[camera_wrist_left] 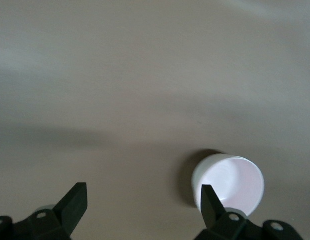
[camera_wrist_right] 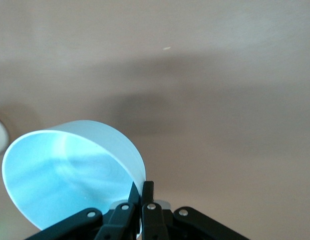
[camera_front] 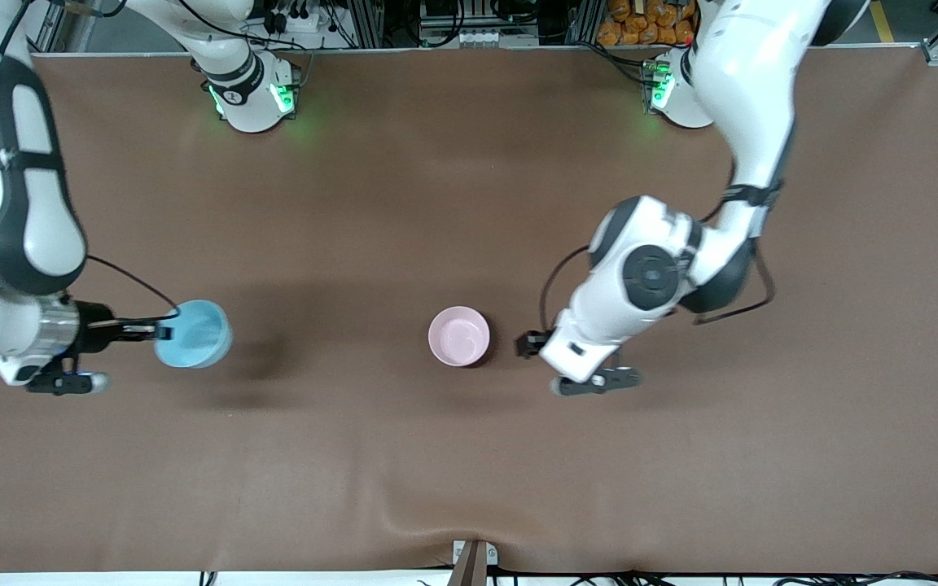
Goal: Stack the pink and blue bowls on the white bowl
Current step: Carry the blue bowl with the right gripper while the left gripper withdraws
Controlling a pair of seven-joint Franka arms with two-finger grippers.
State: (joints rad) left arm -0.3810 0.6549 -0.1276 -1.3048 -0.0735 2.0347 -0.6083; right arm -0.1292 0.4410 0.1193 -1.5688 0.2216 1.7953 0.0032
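The pink bowl (camera_front: 458, 335) sits at the middle of the brown counter (camera_front: 469, 472); its wall reads white in the left wrist view, so it looks already nested on the white bowl, though the front view does not show the white one apart. The left claw (camera_front: 528, 345) hangs just beside that stack, toward the left arm's end, jaws spread wide and empty, so this arm seems done and can wait. The blue bowl (camera_front: 192, 334) is well apart from the stack, toward the right arm's end, lifted and tilted, with its shadow on the counter beneath. The right claw (camera_front: 161, 330) is clamped tight on its rim, one finger inside the wall and one outside. What the next move turns on: the stack lies straight along the counter from the blue bowl, toward the left arm's end, and the carrying arm must bring the bowl over it level before lowering.
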